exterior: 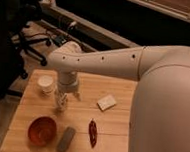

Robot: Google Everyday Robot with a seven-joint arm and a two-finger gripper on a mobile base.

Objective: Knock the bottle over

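Note:
The bottle (61,103) is small, slim and whitish with faint mottled marks. It stands upright on the wooden table (116,130), left of the middle. My gripper (67,94) hangs straight down from the white arm high over the table near the bottle. The fingertips sit higher than the bottle's top, and the arm's wrist hides the fingers' upper ends.
A squat white cup (46,84) stands just left of the bottle. A red bowl (42,130), a grey oblong block (66,138) and a red chili (92,132) lie nearer the front. A pale flat packet (106,102) lies to the right. An office chair (21,39) stands behind on the left.

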